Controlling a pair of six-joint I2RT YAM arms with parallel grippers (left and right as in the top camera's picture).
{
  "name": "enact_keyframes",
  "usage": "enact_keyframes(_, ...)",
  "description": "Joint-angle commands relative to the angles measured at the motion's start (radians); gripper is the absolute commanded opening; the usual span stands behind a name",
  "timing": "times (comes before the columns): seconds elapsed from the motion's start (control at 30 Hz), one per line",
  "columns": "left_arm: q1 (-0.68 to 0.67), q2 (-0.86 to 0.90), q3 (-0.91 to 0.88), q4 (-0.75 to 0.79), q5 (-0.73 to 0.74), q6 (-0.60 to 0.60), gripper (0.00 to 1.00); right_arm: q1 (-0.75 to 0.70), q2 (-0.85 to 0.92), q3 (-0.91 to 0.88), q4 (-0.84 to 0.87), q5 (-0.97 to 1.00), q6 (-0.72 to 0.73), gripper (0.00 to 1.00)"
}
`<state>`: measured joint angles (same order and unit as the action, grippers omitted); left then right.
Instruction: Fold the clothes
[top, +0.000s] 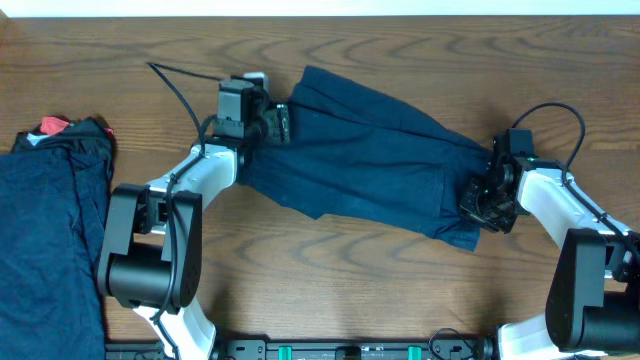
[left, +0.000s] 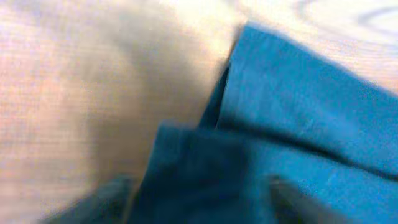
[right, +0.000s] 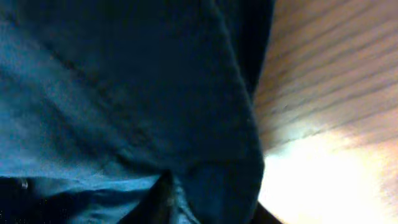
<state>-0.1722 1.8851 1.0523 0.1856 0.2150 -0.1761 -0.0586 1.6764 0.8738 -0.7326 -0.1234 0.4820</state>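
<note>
A dark navy garment (top: 370, 165) lies spread diagonally across the middle of the table. My left gripper (top: 277, 122) is at its upper left edge. In the blurred left wrist view its fingers (left: 199, 208) stand wide apart over folded layers of the navy fabric (left: 298, 124). My right gripper (top: 487, 200) is at the garment's right end. In the right wrist view its fingers (right: 211, 208) are close together with navy fabric (right: 124, 93) bunched between them. More navy clothes (top: 50, 240) lie piled at the left edge, with a red piece (top: 53, 125) at the top.
The wooden table (top: 330, 290) shows bare in front of the garment and along the far side. A black cable (top: 175, 85) loops from the left gripper back along the left arm. The arm bases stand at the front edge.
</note>
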Motion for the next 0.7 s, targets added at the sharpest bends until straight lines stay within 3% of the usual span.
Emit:
enact_keyframes(0.0,-0.002,0.017,0.035,0.035,0.037,0.014,0.26,0.006,-0.003,-0.013,-0.013,0.007,-0.008,0.12)
enact_keyframes(0.07,-0.002,0.017,0.036,0.044,0.041,0.011,0.10,0.006,-0.003,-0.013,-0.020,0.007,-0.008,0.10)
enact_keyframes(0.2,-0.003,0.017,0.041,0.045,0.088,0.011,0.06,0.006,-0.003,-0.013,-0.022,0.006,-0.008,0.12)
enact_keyframes(0.23,-0.003,0.017,0.041,0.043,0.088,0.011,0.10,0.006,-0.003,-0.013,-0.021,0.003,-0.008,0.20)
enact_keyframes(0.27,-0.003,0.017,0.041,0.041,0.087,0.011,0.45,0.006,-0.003,-0.013,-0.020,0.000,-0.008,0.32)
enact_keyframes(0.3,-0.002,0.018,0.041,0.041,0.084,0.011,0.64,0.006,-0.003,-0.013,-0.019,-0.006,-0.008,0.37)
enact_keyframes(0.43,-0.001,0.023,0.041,0.042,0.080,0.011,0.71,0.006,-0.003,-0.013,-0.020,-0.008,-0.008,0.46)
enact_keyframes(0.53,-0.001,0.042,0.041,0.037,0.080,0.011,0.80,0.006,-0.003,-0.013,-0.020,-0.009,-0.008,0.70)
enact_keyframes(0.67,-0.001,0.084,0.041,0.038,0.080,0.011,0.84,0.006,-0.003,-0.013,-0.023,-0.009,-0.009,0.83)
